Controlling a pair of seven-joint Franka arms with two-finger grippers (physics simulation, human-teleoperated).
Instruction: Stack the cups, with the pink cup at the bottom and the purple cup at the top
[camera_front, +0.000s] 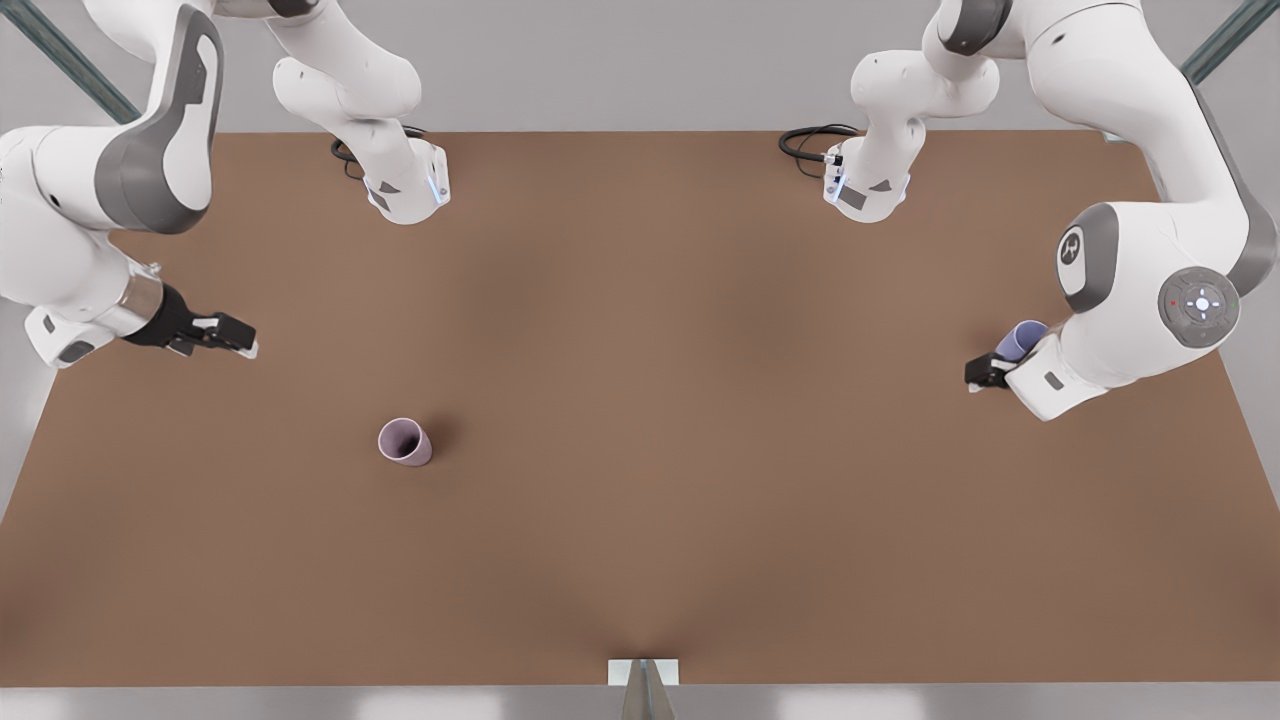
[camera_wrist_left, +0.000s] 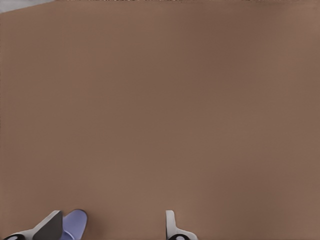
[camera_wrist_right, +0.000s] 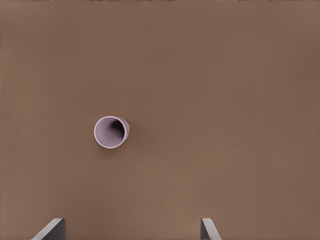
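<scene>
The right arm's wrist hides most of the purple cup (camera_front: 1022, 338) in the front view

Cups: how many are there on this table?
2. The pink cup stands upright on the table. The purple cup is by the left claw, at the front view's right.

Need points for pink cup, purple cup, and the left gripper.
pink cup (camera_front: 405, 441): front view, on its rim and inside, standing on the table.
purple cup (camera_front: 1021, 339): front view, on its outer wall beside the gripper.
left gripper (camera_wrist_left: 114, 225): left wrist view, midway between its open fingertips; the purple cup sits against one finger.
</scene>
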